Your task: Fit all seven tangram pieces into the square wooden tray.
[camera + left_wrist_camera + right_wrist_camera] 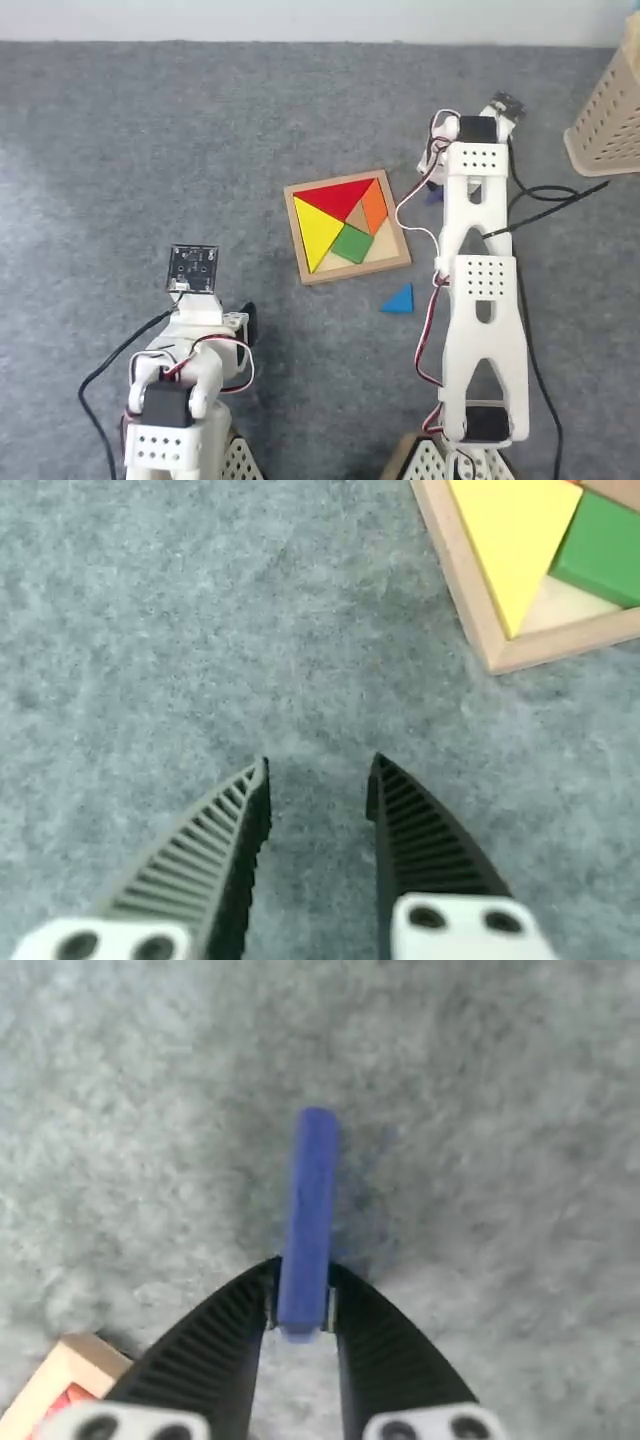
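While five pieces (318, 230) sat in the tray (295, 235), the right claw (303, 1285) pinched a blue piece (312, 1190). Outside lay a triangle (399, 299); the left claw (320, 775) gaped.

Grey carpet (150, 150) is covering the ground, a tan basket (612, 105) is sitting far right, and a pale wall (300, 18) is running behind.
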Robot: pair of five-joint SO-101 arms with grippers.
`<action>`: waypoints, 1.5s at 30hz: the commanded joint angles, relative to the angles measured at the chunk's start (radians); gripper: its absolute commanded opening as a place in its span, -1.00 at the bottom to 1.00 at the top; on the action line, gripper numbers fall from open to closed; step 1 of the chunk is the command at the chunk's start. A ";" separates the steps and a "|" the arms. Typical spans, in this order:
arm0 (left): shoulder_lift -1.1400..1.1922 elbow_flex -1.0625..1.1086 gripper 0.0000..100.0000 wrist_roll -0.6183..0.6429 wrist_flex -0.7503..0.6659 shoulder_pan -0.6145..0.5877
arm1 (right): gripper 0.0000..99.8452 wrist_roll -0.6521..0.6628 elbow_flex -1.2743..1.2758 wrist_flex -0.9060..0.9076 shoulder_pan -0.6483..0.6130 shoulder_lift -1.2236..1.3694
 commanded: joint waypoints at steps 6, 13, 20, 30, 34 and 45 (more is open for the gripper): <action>-0.020 -0.002 -0.70 0.006 -0.006 -0.006 | -0.99 0.261 -0.011 0.047 0.012 -0.025; -0.020 -0.002 -0.70 0.006 -0.006 -0.006 | -0.99 0.431 0.118 0.048 0.008 -0.228; -0.020 -0.002 -0.70 0.006 -0.006 -0.006 | -0.99 0.456 0.502 0.045 -0.030 -0.621; -0.020 -0.002 -0.70 0.006 -0.006 -0.006 | -0.99 0.410 1.258 -0.193 -0.219 -1.188; -0.020 -0.002 -0.70 0.006 -0.006 -0.006 | -0.99 0.404 1.660 -0.506 -0.272 -1.339; -0.020 -0.002 -0.70 0.006 -0.006 -0.006 | -0.99 0.250 1.866 -0.845 -0.458 -1.288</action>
